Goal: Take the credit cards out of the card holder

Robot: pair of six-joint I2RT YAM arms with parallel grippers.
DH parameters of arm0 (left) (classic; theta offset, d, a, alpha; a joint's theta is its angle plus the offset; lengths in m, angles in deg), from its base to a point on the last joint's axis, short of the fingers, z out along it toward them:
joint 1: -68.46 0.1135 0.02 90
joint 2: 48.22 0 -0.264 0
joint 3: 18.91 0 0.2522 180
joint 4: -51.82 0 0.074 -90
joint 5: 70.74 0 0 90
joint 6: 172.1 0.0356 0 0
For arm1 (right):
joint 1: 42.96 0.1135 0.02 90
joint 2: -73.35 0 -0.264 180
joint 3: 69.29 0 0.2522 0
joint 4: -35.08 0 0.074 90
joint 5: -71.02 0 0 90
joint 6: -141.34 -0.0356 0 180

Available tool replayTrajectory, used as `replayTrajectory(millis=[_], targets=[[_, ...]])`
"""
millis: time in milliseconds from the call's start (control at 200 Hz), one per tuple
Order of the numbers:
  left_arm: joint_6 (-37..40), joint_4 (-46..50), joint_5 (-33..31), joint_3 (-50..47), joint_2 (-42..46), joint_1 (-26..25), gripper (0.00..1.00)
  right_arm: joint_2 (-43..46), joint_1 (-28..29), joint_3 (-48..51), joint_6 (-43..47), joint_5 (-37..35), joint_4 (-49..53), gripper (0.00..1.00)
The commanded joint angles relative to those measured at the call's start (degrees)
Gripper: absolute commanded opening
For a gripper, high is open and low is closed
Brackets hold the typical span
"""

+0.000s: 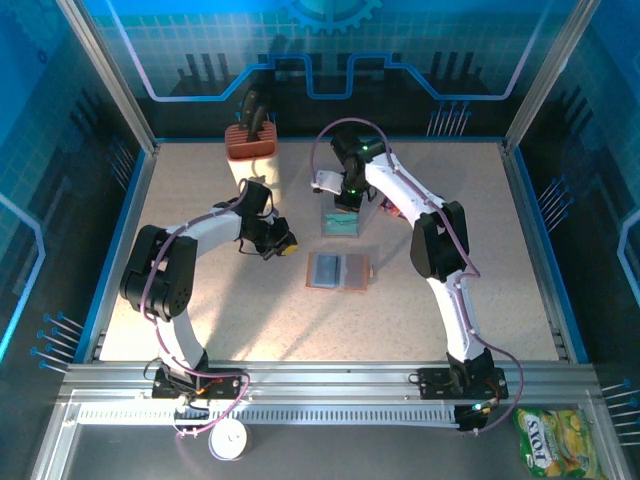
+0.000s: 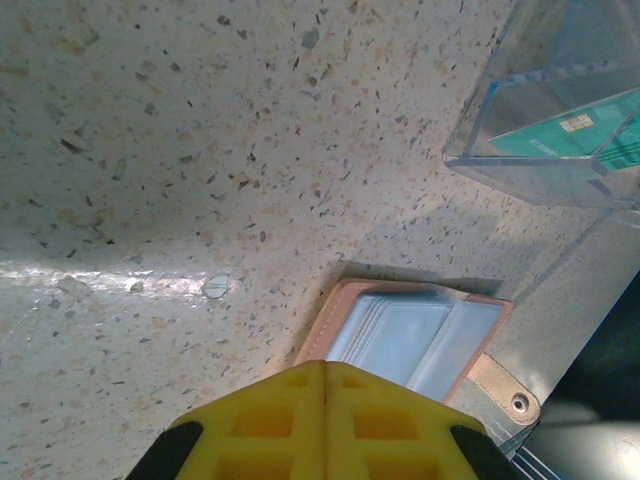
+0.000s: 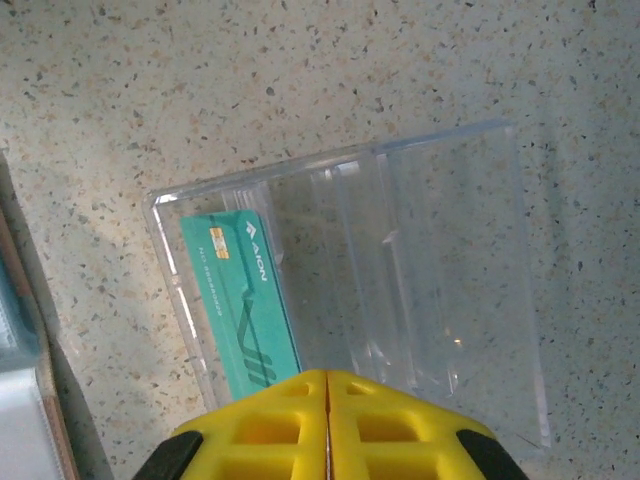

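left tool [image 2: 325, 378] closed, empty | right tool [image 3: 327, 385] closed, empty | teal credit card [image 3: 240, 300] — "AION" — in clear tray [image 3: 450, 250]

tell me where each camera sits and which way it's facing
Top external: fixed above and behind the bases, looking down on the table; left arm and right arm show whole.
Left wrist: on the left arm, looking down past the shut left tool at the open card holder.
Right wrist: on the right arm, looking down past the shut right tool at a teal credit card in a clear tray.
Shared: the clear tray with its teal card appears in all three.
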Motion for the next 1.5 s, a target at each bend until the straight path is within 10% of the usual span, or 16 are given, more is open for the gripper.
replayTrajectory(millis=[0, 945, 1496], targets=[[0.14, 0.19, 1.46, -0.25, 0.21, 0.64, 0.07, -2.05, 0.07, 0.74, -1.15, 0.32, -0.67, 0.09], [-0.43, -0.83, 2.32, -0.29, 1.16, 0.00, 0.07, 7.10, 1.17, 9.13, -6.59, 0.34, -7.89, 0.17], [-1.63, -4.63, 3.11, -2.43, 0.21, -5.70, 0.07, 27.33, 5.57, 38.74, -40.24, 8.69, -28.85, 0.22]])
